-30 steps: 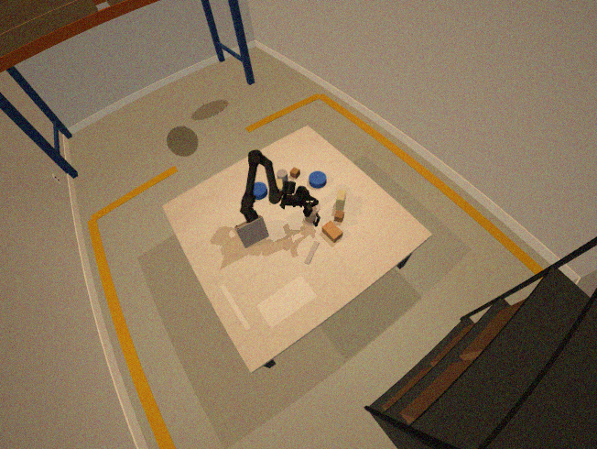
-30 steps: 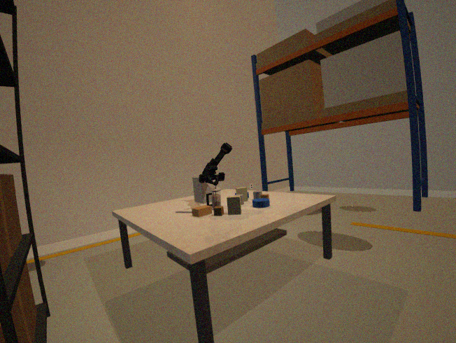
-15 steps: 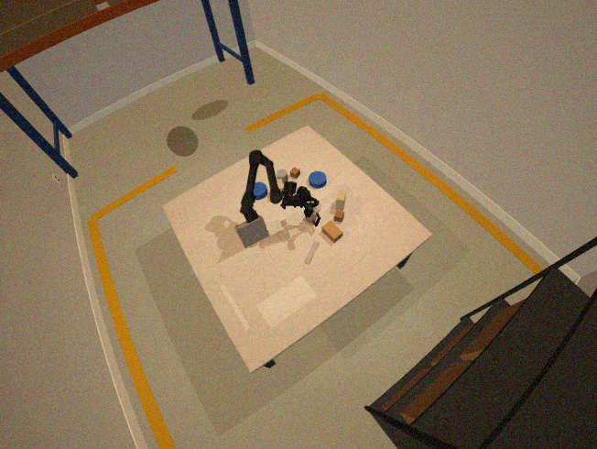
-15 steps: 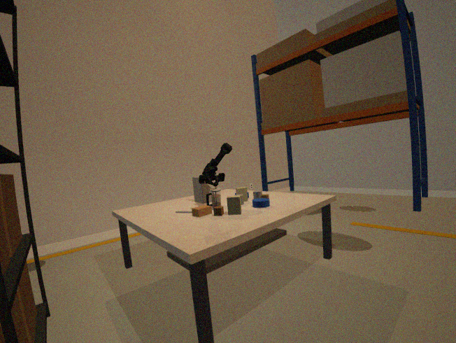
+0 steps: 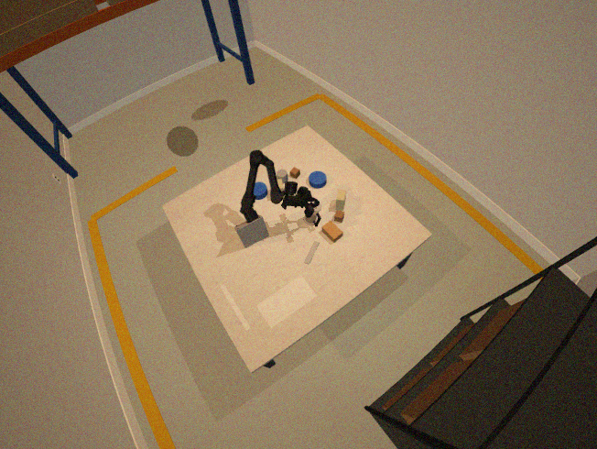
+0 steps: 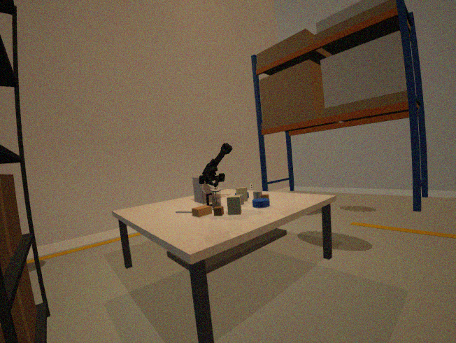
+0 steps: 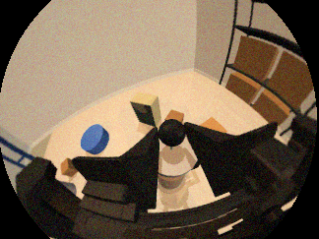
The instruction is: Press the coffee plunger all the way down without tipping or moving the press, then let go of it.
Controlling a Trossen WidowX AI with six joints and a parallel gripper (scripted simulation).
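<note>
The coffee press point(image 5: 312, 218) point(image 6: 216, 200) point(image 7: 172, 182) stands upright on the table, a clear glass body with a black side handle point(image 6: 208, 199). Its round black plunger knob point(image 7: 171, 133) sits above the body, with a short length of thin rod showing beneath it in the wrist view. My gripper point(image 6: 214, 183) point(image 7: 170, 128) is over the press, shut on the plunger knob, with one fingertip on each side of it. The arm hides part of the press top in the top view, and how far down the plunger's filter sits is hard to tell.
An orange block point(image 5: 331, 231) point(image 6: 201, 211), a small brown cube point(image 5: 339, 216) point(image 6: 218, 211) and an upright green block point(image 6: 233, 204) point(image 7: 148, 109) stand near the press. A blue disc point(image 5: 317, 180) point(image 7: 95, 139) and a grey cylinder point(image 5: 281, 174) lie farther back.
</note>
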